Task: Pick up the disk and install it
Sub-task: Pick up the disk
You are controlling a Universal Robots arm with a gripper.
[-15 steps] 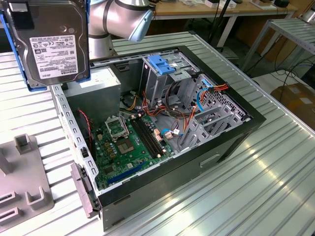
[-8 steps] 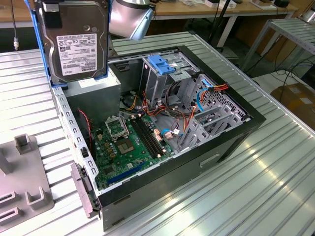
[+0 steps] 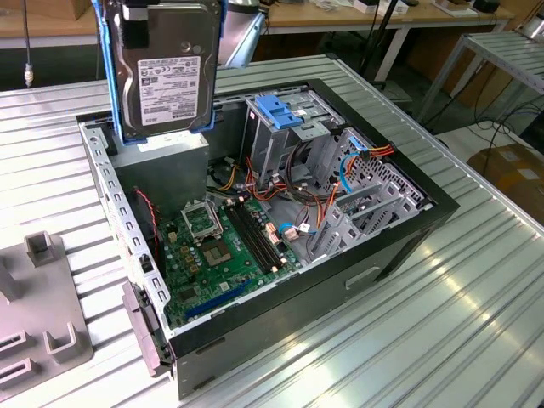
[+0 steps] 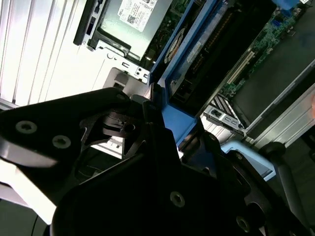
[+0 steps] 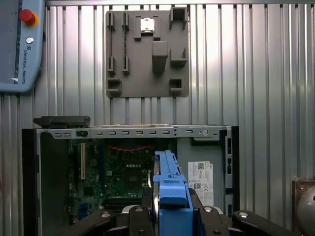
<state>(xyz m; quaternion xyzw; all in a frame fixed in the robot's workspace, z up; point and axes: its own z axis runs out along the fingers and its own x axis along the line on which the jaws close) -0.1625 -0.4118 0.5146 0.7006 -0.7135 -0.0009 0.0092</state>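
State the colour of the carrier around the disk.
Bright blue; the carrier shows best in the exterior view.

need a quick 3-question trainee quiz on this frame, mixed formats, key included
1. True or false: the disk lies flat, label down.
2. The gripper is: A) shut on the disk B) open above it C) holding a cable.
3. Fill in: the disk hangs over the open ___.
Key: 1 false, it stands upright with its label showing in the exterior view; 2 A; 3 computer case.
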